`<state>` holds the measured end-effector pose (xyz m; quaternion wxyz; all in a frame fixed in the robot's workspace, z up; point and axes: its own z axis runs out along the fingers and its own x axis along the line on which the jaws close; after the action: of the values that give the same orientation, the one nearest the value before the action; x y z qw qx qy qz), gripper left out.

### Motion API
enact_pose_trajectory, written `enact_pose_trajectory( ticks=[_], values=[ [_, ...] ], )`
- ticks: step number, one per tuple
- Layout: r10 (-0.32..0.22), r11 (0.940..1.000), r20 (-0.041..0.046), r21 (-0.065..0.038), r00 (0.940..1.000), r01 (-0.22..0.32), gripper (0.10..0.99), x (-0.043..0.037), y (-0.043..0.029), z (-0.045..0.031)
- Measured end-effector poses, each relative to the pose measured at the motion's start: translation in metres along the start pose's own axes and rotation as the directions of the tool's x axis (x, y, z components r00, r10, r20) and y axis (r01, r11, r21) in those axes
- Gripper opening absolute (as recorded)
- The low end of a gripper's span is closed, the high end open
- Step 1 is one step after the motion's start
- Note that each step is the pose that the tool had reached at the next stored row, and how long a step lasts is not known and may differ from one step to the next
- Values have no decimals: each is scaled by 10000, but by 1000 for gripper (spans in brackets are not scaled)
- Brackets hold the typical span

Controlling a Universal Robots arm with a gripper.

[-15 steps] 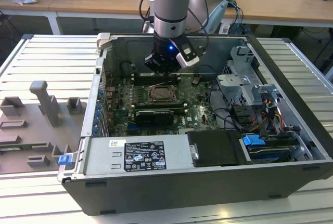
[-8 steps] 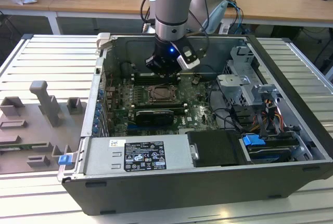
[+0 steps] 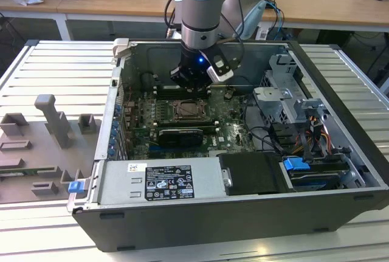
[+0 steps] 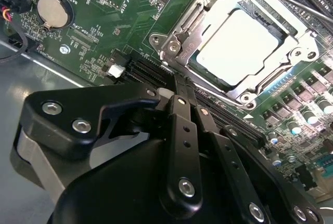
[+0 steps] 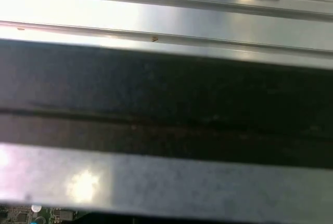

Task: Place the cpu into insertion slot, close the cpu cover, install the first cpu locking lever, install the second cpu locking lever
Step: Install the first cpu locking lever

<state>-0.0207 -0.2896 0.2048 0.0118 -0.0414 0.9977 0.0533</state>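
You see the cpu lying flat, face up, in the slot on the board, the cover closed around it. The gripper hangs just beside the socket, its fingers pressed together, holding nothing.

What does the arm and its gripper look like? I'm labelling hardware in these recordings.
The arm is a thick grey cylinder with a pale blue joint cap, and dark cables trail from it. A small blue light glows at its wrist. In the second wrist view the gripper is matte black, built of flat linkage bars pinned with silver screws.
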Motion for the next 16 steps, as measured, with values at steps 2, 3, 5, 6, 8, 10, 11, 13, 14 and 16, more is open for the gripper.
enact_pose_trajectory(
  ticks=[2,3,5,6,8,10,11,13,14,16],
  values=[
    [0,10000,-6,67,10000,0,106,0,-1,7],
    [0,9999,-8,101,10000,0,106,0,-2,11],
    [2,9999,-7,121,10000,-2,106,0,-2,26],
    [2,9999,-8,125,10000,-2,106,-1,-2,29],
    [2,9999,-12,132,10000,-2,106,-2,0,36],
    [2,9999,-11,130,10000,-2,106,-3,6,37],
    [1,9999,-11,129,10000,-1,106,-3,8,37],
    [1,9999,-7,122,10000,-1,106,-4,13,26],
    [1,9999,-7,122,10000,-1,106,-5,15,11],
    [2,9999,-12,141,10000,-1,106,-6,23,-62]
  ],
)
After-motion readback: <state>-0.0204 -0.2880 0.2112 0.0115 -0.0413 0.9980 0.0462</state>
